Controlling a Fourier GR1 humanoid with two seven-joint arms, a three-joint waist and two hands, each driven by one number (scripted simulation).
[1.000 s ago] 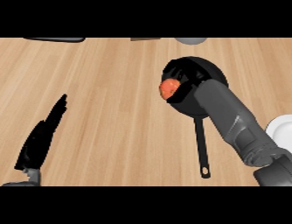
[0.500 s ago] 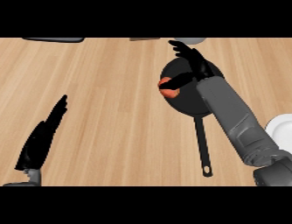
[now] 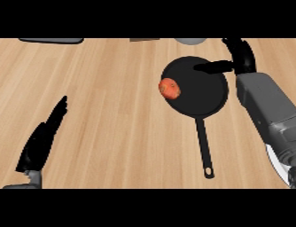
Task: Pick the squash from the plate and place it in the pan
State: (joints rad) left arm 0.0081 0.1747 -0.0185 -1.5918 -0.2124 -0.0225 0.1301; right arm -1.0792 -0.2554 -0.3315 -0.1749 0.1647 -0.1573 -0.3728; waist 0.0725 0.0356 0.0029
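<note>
The orange-red squash [image 3: 170, 88] lies in the black pan [image 3: 203, 93], against its left rim. The pan's long handle [image 3: 204, 146] points toward the view's lower edge. My right hand [image 3: 239, 57] is open above the pan's far right rim, fingers straight and thumb stretched left over the pan; nothing is in it. A white plate [image 3: 280, 162] shows only as a sliver at the lower right, mostly hidden by my right forearm [image 3: 271, 111]. My left hand [image 3: 44, 137] rests open at the lower left, fingers pointing up.
At the counter's far edge sit a dark flat object [image 3: 51, 40], a small brown item [image 3: 144, 39] and a grey round object [image 3: 190, 41]. Bare wooden counter [image 3: 105, 88] spreads between my left hand and the pan.
My right hand has let go of the squash, opened, and moved up and right off the pan. The squash now lies uncovered in the pan. The left hand has not moved.
</note>
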